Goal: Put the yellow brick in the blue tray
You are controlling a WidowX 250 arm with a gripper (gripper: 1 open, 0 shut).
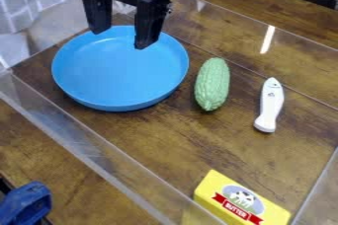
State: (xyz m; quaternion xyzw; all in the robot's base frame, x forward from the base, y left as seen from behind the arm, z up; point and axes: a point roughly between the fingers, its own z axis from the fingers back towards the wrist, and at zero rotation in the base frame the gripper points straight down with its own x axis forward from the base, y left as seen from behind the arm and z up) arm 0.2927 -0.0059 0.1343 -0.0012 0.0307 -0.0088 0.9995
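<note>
The yellow brick (239, 201) lies flat at the bottom right of the wooden table, its red-and-white label facing up. Toward the upper left sits the blue tray (79, 86), a big round shallow dish with nothing inside. My black gripper (122, 30) hangs over the tray's far rim, pointing down. Its two fingers stand wide apart and open, with nothing between them. The brick is far from the gripper, across the table.
A bumpy green gourd (211, 84) lies just right of the tray. A white handle-shaped object (268, 105) lies further right. Clear plastic walls (93, 160) fence the table surface. Something blue (24, 205) sits outside the wall at the bottom left.
</note>
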